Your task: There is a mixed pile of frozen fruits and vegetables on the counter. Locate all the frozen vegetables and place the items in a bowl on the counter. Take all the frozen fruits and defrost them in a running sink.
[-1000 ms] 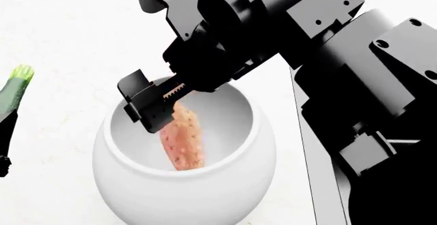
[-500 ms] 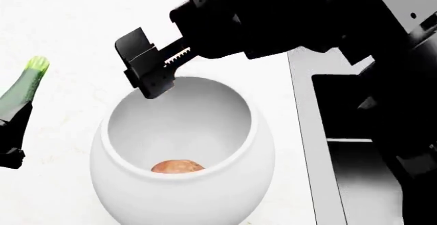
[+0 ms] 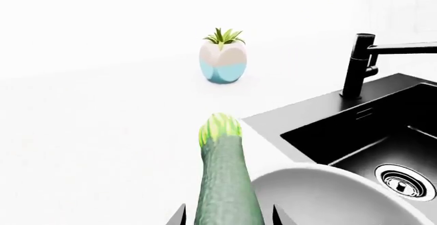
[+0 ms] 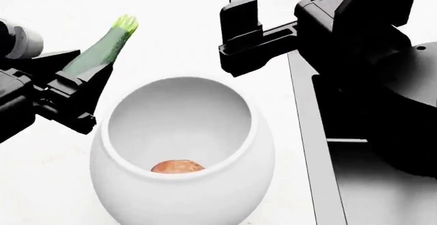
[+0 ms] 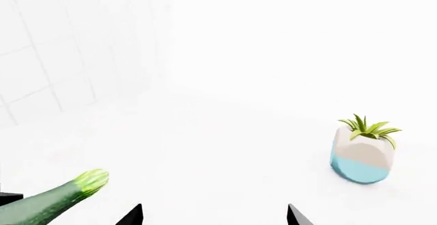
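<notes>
Nearest in the head view stands the round white ceramic bowl [image 4: 181, 158] on the plain white surface [image 4: 171, 25], with a small orange-brown vegetable piece [image 4: 177, 166] lying at its bottom. Just to the bowl's right runs the edge of the black recessed sink [image 4: 355, 184]; the left wrist view shows its steel drain [image 3: 406, 180] and the matte black faucet [image 3: 362, 64] at its back rim.

At the bowl's left, above its rim, the left claw [image 4: 71, 89] pinches a long dark green zucchini with a pale green tip [image 4: 102, 48], which tilts up and away from the robot. In the left wrist view the zucchini runs out between the two finger tips, beside the bowl's rim.

Beyond the bowl, the right claw [image 4: 239, 33] hangs in the air with its fingers spread and nothing between them.

Farthest back on the surface stands a small white-and-blue pot with a spiky green plant [image 3: 222, 56], well apart from the bowl.
</notes>
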`<state>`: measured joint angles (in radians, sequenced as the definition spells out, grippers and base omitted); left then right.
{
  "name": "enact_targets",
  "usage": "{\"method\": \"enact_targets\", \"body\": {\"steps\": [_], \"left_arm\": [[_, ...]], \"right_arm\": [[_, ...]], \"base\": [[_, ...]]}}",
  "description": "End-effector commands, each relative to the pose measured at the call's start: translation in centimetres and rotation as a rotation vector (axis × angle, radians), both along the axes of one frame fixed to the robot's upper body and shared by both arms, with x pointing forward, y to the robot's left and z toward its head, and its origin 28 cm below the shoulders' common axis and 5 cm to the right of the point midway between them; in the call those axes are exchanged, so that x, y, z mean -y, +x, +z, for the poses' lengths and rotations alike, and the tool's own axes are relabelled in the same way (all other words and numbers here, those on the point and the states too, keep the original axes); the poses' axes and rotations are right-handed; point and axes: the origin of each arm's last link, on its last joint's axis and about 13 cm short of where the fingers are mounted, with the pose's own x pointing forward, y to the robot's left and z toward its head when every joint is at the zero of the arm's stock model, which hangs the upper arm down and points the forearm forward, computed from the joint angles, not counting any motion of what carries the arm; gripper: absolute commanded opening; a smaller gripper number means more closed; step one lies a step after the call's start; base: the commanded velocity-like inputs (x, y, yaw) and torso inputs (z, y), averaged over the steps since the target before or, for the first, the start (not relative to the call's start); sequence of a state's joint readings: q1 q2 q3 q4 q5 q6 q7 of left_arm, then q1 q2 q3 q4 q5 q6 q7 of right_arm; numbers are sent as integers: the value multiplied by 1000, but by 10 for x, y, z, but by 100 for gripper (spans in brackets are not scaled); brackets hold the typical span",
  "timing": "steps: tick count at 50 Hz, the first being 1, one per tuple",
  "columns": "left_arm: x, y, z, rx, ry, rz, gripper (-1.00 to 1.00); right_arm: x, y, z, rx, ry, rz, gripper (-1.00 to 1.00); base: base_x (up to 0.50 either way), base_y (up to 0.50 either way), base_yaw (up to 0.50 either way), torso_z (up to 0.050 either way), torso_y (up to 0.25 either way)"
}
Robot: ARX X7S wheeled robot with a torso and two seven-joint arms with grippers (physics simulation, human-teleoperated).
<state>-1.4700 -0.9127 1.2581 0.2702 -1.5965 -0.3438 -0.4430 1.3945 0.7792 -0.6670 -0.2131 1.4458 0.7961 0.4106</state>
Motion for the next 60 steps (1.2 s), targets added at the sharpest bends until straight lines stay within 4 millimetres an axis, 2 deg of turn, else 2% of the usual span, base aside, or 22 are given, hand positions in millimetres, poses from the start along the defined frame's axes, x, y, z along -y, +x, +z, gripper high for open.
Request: {"method": "enact_targets", "body": {"steps": [1,10,19,27,38,47,60], "left_arm": [[42,9,19,-35,76,-151,-100],[75,15,7,-107,127,-268,-100],[84,18,-9,-158,153,-303,-100],[83,19,-15,-174,158,-297,-100],[73,18,-3,-152,151,-258,-100],[71,11,3,-156,165,-272,-100],[58,11,7,-193,190,-227,-100]], "right_arm": [[22,-28,0,100,92,-111,100],[40,-41,-3,127,120,-205,100],[46,-53,-7,92,109,-235,100],[46,-58,-5,90,114,-241,100],[49,-61,-14,61,138,-248,100],[48,-52,-24,29,161,-232,100],[49,-54,-15,50,147,-227,100]], "base": [[0,0,0,0,0],[0,0,0,0,0],[0,0,0,0,0],[0,0,0,0,0],[0,0,0,0,0],[0,0,0,0,1],[0,0,0,0,0]]}}
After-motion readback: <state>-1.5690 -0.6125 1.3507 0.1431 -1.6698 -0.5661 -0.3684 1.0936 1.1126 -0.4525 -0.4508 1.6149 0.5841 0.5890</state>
